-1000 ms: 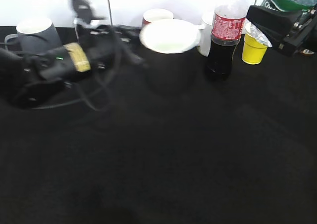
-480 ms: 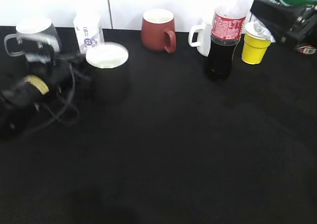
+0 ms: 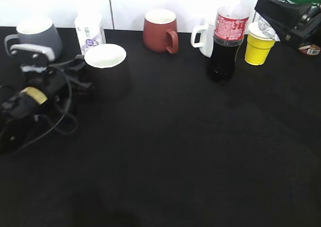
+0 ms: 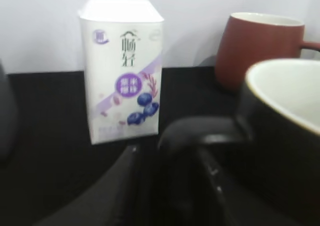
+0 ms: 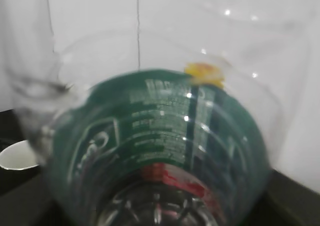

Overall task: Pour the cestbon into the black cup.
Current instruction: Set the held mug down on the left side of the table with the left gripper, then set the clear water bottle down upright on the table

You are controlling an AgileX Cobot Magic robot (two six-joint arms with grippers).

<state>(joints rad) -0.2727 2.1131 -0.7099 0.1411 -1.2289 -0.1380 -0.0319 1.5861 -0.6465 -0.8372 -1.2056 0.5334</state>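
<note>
The left wrist view shows what the exterior view cannot: the left tool (image 4: 170, 186) is opening its dark fingers at the squarish handle of the matte black cup with a white inside (image 3: 106, 69), with a white blueberry-printed carton (image 4: 122, 66) behind at eleven o'clock and a brick-red mug (image 4: 260, 46) at one o'clock. The right wrist view fills with the clear ribbed plastic bottle with a dark green label (image 5: 160, 156), gripped by the right tool (image 3: 288, 18) at the exterior view's two o'clock corner, above the black cloth counter (image 3: 190, 151).
</note>
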